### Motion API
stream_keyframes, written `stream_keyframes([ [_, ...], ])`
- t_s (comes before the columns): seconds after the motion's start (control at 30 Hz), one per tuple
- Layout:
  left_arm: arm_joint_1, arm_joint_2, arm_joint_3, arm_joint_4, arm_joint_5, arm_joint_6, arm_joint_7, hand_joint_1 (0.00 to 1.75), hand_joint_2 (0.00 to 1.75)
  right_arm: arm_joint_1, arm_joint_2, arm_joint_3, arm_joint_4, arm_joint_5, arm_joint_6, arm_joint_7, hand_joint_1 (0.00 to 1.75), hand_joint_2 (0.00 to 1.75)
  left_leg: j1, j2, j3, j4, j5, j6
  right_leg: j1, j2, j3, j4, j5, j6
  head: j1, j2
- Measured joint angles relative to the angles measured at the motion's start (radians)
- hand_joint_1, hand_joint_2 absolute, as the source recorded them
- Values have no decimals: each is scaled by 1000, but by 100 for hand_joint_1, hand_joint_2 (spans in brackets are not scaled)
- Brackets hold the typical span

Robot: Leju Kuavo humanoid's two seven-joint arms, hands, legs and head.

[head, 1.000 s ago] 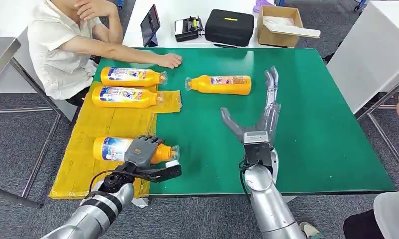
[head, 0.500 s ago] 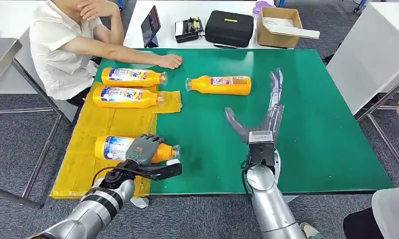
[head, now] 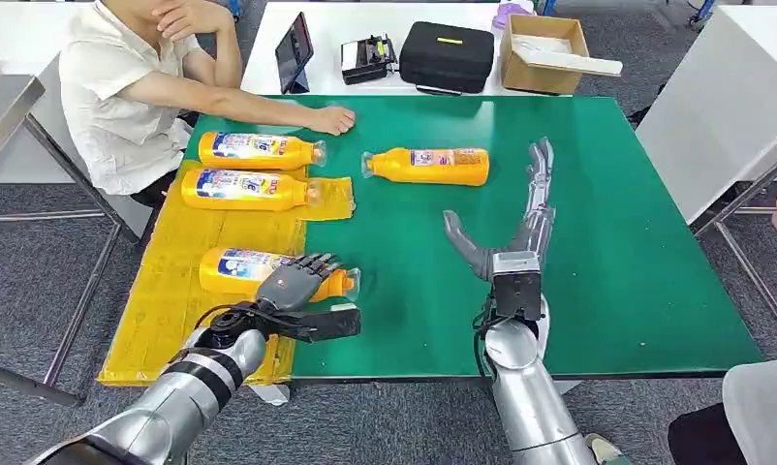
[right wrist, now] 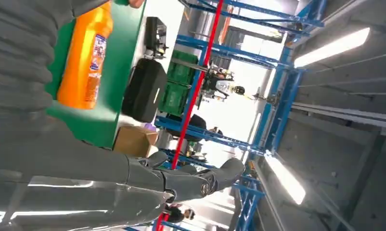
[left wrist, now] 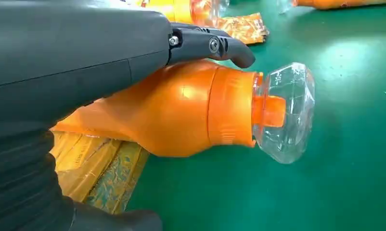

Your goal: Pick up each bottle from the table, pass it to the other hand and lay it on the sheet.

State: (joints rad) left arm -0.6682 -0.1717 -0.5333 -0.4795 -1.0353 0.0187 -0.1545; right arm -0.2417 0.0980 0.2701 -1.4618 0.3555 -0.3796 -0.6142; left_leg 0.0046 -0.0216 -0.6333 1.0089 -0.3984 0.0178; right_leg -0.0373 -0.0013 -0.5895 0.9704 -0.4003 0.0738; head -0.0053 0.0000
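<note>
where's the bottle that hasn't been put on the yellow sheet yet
In the head view the lone bottle lies on its side on the bare green table, far middle, right of the yellow sheet and just beyond the open right hand.

Bottles (head: 430, 165) were bright orange with blue-and-white labels and clear caps (left wrist: 283, 113), the sheet (head: 210, 242) was yellow, the worktop (head: 607, 223) plain green, and the case (head: 448, 53) black.

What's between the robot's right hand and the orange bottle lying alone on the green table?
Nothing: in the head view the stretch between the right hand and the lone bottle is bare green table.
</note>
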Motion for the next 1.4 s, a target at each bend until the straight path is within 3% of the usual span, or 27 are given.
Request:
stream_keyframes([
  [0.23,-13,0,-12,11,2,-25,-13,0,175,-7,0,0,18,-5,6,-1,0,175,0,0,1,0,0,0,0,0,2,0,0,0,0,0],
  [0.6,20,-13,-32,3,27,108,-48,0,175,-8,0,-4,24,-4,1,-7,0,175,0,0,1,0,0,0,0,0,1,0,0,0,0,0],
  [0.8,76,-19,-35,-65,60,309,-76,0,175,-7,0,-10,25,-2,-16,-11,0,175,0,0,-1,0,0,0,0,0,-2,0,0,0,0,0],
  [0.93,113,-23,-41,-149,77,356,-88,0,175,-4,0,-16,25,-1,-16,-13,0,175,0,0,-2,0,0,0,0,0,-3,0,0,0,0,0],
  [1.03,142,-23,-42,-206,118,390,-130,0,175,-3,-2,-16,28,70,-59,-2,0,175,0,1,-3,0,0,0,0,0,-4,0,0,0,0,0],
  [1.2,186,-23,-60,-318,133,427,-138,0,175,-57,-51,-10,133,306,-71,133,0,175,0,0,-4,0,0,0,0,0,-4,0,0,0,0,0],
  [1.27,197,-23,-61,-347,133,436,-135,0,175,-93,-75,-6,191,341,-40,184,0,175,0,0,-4,0,0,1,0,0,-4,0,1,1,0,0],
  [1.4,209,-23,-66,-382,133,440,-135,0,175,-138,-106,-6,278,343,-28,187,0,175,0,0,-4,0,1,2,0,0,-4,0,1,2,0,0],
])
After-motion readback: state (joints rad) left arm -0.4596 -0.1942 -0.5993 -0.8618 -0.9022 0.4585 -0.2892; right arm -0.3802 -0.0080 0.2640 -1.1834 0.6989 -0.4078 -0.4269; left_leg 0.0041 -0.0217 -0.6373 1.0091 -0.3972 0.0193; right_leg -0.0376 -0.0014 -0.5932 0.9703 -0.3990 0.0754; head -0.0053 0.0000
